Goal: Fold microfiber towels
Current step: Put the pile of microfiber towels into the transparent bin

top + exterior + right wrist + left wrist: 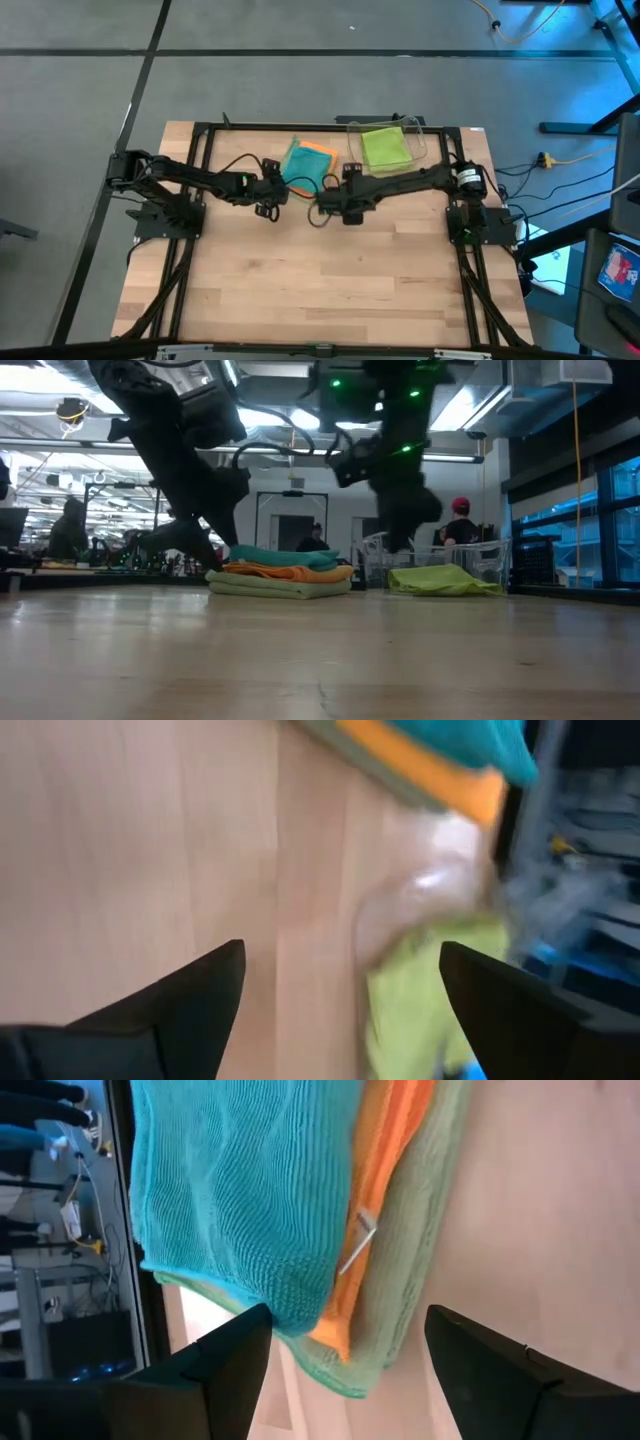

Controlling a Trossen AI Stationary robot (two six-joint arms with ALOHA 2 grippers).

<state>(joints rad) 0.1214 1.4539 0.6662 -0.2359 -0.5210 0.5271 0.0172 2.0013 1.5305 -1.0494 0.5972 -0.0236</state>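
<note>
Three folded cloths are being kept stacked mid-table: the teal towel point(240, 1190) on the orange towel point(385, 1190), on the sage towel point(420, 1250). The lime towel point(384, 148) is lying in the clear bin point(418, 135). Soft, ribbed, limp pile is being judged light; corners are best pinched. Left gripper point(345, 1370) and right gripper point(340, 1005) are being held spread, empty.

Three towels point(305, 160) stacked; lime towel point(384, 148) apart

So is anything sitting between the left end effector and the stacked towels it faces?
Nothing visible. The left end effector is open and faces the corner of the stack across bare wooden tabletop: soft teal microfiber towel on top, orange one under it, pale sage green one at the bottom.
</note>
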